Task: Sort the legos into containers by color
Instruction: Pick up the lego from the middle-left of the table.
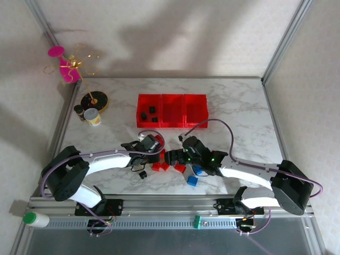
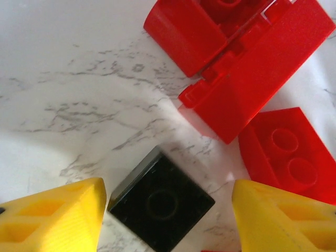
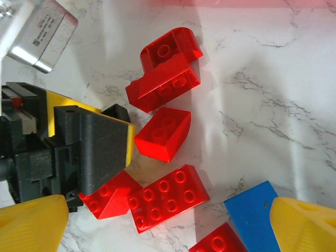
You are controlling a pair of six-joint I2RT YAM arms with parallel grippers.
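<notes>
Between the arms on the marble tabletop (image 1: pixel 239 106), the top view hides most of the pile under both wrists. Up close, the left gripper (image 2: pixel 168 218) stands spread, its ribbed yellow fingertips (image 2: pixel 52 218) cut off by the frame. A glossy black brick (image 2: pixel 160 207) lies between them; contact is unclear. The right gripper (image 3: pixel 168 226) gapes wide above studded red bricks (image 3: pixel 168 202) and a cropped blue brick (image 3: pixel 252 215). Farther back, the translucent red containers (image 1: pixel 171 96) hold small black bricks (image 1: pixel 151 110) in the left compartment.
</notes>
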